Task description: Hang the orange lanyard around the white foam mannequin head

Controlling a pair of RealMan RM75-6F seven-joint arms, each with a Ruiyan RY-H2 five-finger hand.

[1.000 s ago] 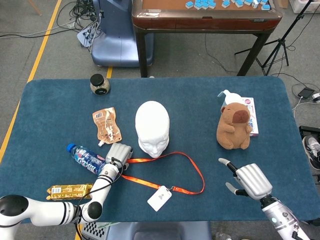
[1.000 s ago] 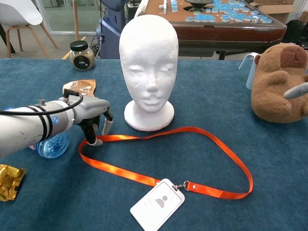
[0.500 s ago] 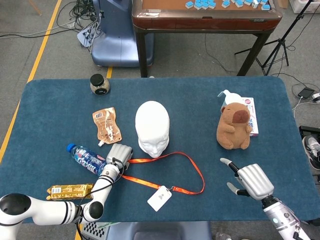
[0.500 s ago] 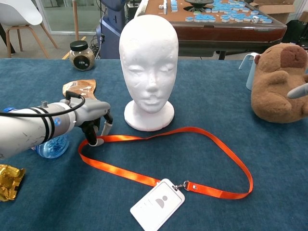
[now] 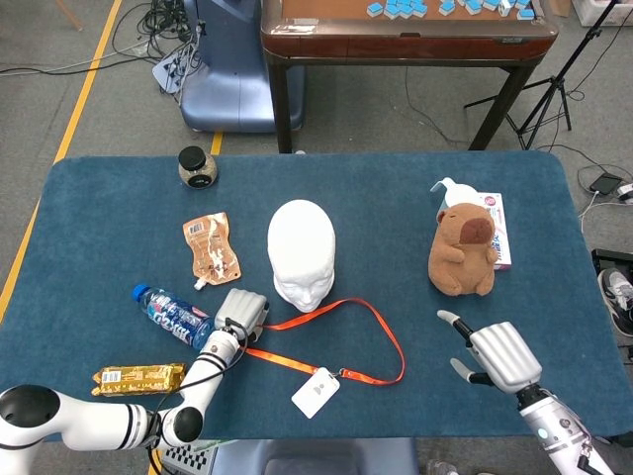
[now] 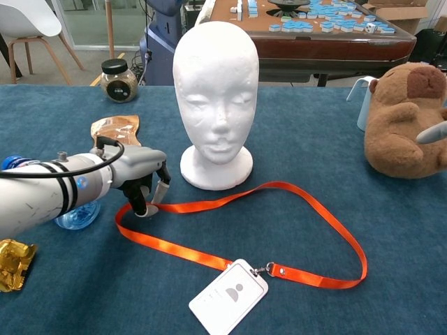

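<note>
Nearest me, in front of the white foam mannequin head [image 6: 216,91], lies the ID badge [image 6: 229,296], showing a grey person icon and no writing I can read. It is clipped to the orange lanyard [image 6: 307,206], which lies looped flat on the table [image 5: 99,228] before the head's base. My left hand [image 6: 140,178] has its fingertips [image 6: 143,209] down on the loop's left end; I can't tell whether they grip it. My right hand [image 5: 495,354], right of the head near the table's front edge, is spread, holding nothing. The bottle [image 5: 170,314] by my left hand has a label too small to read.
</note>
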